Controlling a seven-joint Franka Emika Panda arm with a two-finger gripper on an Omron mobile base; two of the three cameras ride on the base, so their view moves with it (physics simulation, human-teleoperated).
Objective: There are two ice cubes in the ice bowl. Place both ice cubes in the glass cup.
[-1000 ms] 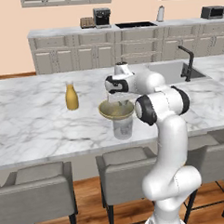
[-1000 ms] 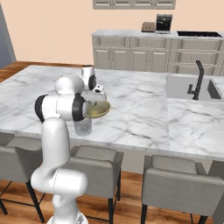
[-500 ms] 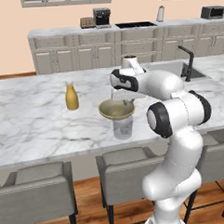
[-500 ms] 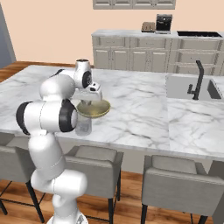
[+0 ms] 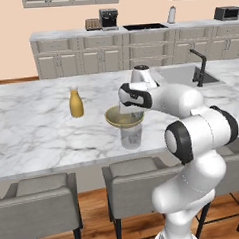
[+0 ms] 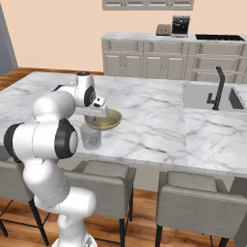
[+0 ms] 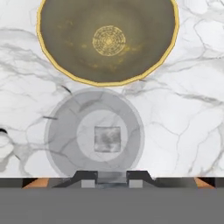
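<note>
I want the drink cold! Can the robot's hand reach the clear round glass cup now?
Probably yes: the gripper hangs right above the short clear glass cup, whose open top faces it, with nothing between them.

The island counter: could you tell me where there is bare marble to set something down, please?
Bare marble lies left of the orange bottle, and between the ice bowl and the sink. It is crowded at the near edge: the glass cup stands right beside the bowl, with the gripper holding an ice cube above the cup.
</note>
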